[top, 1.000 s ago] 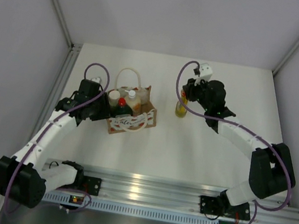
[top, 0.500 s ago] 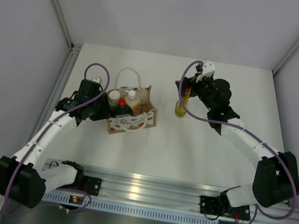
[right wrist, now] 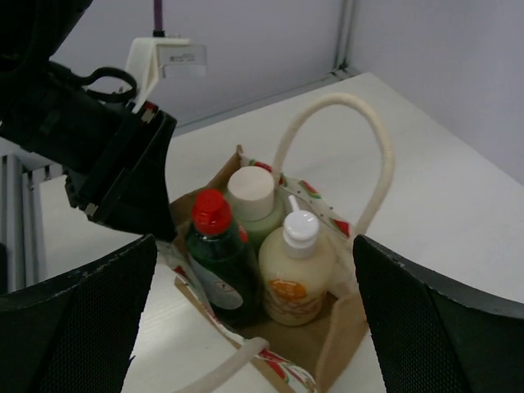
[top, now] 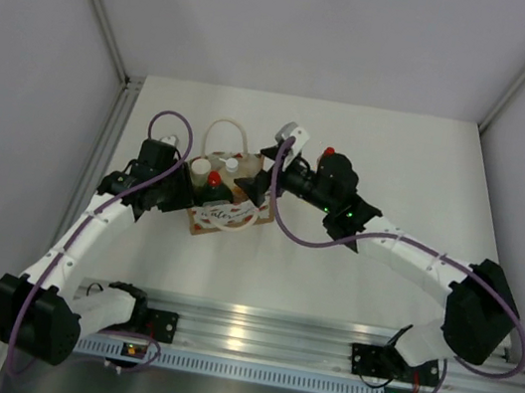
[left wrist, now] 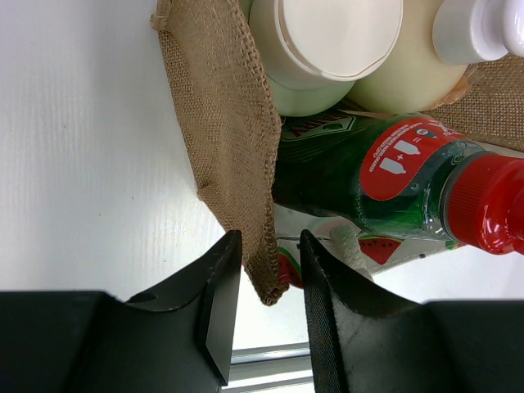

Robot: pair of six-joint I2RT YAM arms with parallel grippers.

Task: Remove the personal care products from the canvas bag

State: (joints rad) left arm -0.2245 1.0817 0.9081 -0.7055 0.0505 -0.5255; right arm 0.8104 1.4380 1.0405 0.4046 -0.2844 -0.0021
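- Tan canvas bag (top: 229, 216) stands on the white table (top: 401, 149) between the arms, its cream handle (right wrist: 364, 139) arching upright.
- Inside we see three bottles packed together: the dark green bottle (right wrist: 217, 266), the cream pump bottle (right wrist: 296, 282) and the pale cylinder (right wrist: 252, 201).
- We find the left gripper (left wrist: 267, 246) pinching the bag's left wall.
- We note the right gripper (right wrist: 254, 241) spread wide above the bag's mouth, holding nothing.
- Behind the right arm we glimpse a red cap (top: 327, 152); its bottle is hidden.
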